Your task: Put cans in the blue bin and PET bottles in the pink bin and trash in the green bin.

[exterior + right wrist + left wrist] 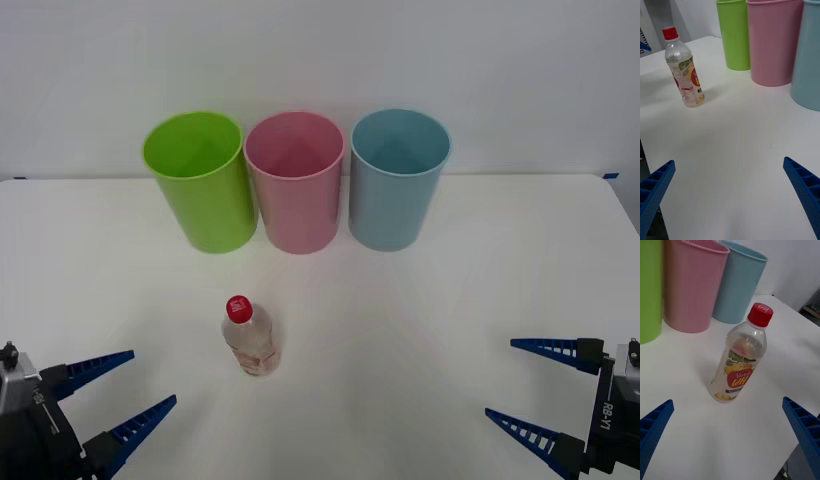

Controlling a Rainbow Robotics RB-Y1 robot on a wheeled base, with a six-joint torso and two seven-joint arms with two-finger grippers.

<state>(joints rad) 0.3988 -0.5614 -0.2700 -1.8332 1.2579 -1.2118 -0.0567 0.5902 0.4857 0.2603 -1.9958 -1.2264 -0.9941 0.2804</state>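
Note:
A small clear PET bottle (250,338) with a red cap stands upright on the white table, a little left of centre; the same PET bottle (738,358) shows close in the left wrist view and, as the PET bottle (684,71), farther off in the right wrist view. At the back stand the green bin (200,180), the pink bin (296,181) and the blue bin (397,178) in a row, left to right. My left gripper (125,392) is open at the near left, just short of the bottle. My right gripper (535,388) is open at the near right.
The white table (400,330) runs to a pale wall behind the bins. Bits of blue tape mark its far corners. Open tabletop lies between the bottle and the bins and across the right half.

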